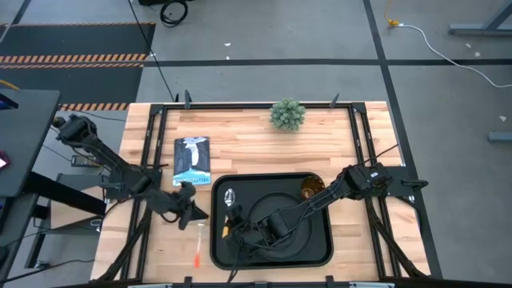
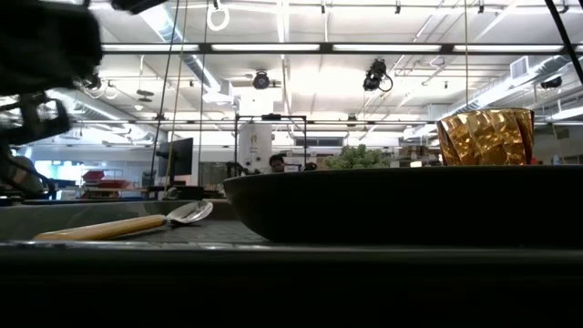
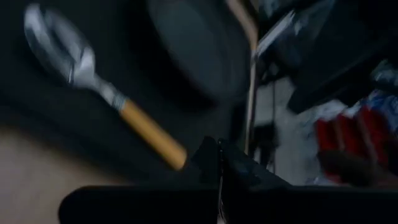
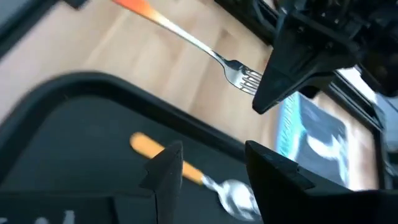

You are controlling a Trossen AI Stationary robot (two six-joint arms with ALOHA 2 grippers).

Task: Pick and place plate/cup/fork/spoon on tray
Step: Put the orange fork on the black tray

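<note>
The right gripper (image 4: 208, 171) is seen in its wrist view with its two dark fingers (image 4: 166, 167) parted by a moderate gap and nothing held between them; the spoon (image 4: 193, 174) lies beyond that gap on the tray (image 4: 56, 143), orange handle toward the left of the frame, bowl toward the lower centre. In the high view this gripper (image 1: 234, 232) sits at the lower left of the tray (image 1: 320, 248), just beside the spoon (image 1: 230, 210).

The left gripper (image 1: 196, 213) is placed just left of the tray's left edge, over bare wood, near the tines of the fork (image 1: 198, 245), which it holds above the table in the lower centre-left of the high view. Its fingers are closed.

The plate (image 1: 280, 214) is seated in the middle of the tray, and the cup (image 1: 310, 190) stands at the tray's upper right. Only the fork appears to remain outside.

The two grippers are close together across the tray rim; a collision is judged possible if both move at once. A nudge from the right fingers could also slide the spoon.

Much of the plate is covered by the right arm in the high view. In the low view the fork is not visible.
</note>
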